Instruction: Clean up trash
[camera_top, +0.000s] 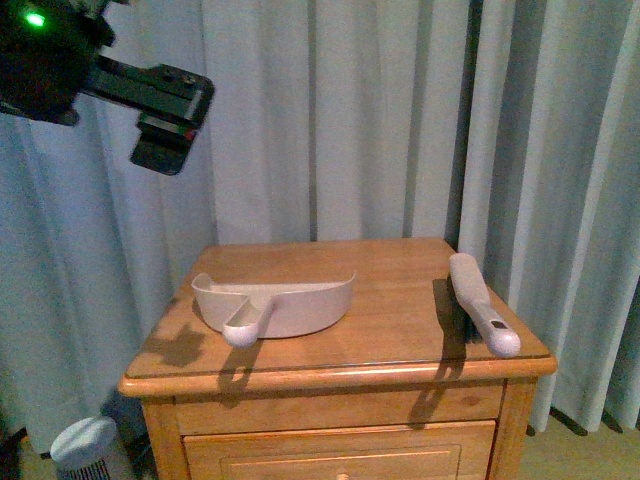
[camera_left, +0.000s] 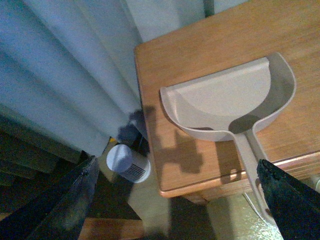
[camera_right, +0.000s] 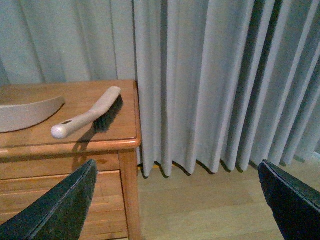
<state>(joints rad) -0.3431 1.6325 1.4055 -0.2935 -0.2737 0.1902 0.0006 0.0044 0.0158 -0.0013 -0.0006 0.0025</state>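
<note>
Left gripper (camera_left: 176, 162), spread wide and empty, hovers high above and left of the dustpan (camera_left: 225, 100), whose handle points back toward the robot, nearest this arm.

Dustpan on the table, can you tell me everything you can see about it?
The dustpan is pale beige and looks like smooth plastic. It has a wide scoop with a low curved wall and one long handle. It lies flat on the left part of the wooden table, open mouth toward the curtain, handle pointing to the table's front edge. Nothing shows inside it. Only the table touches it.
</note>
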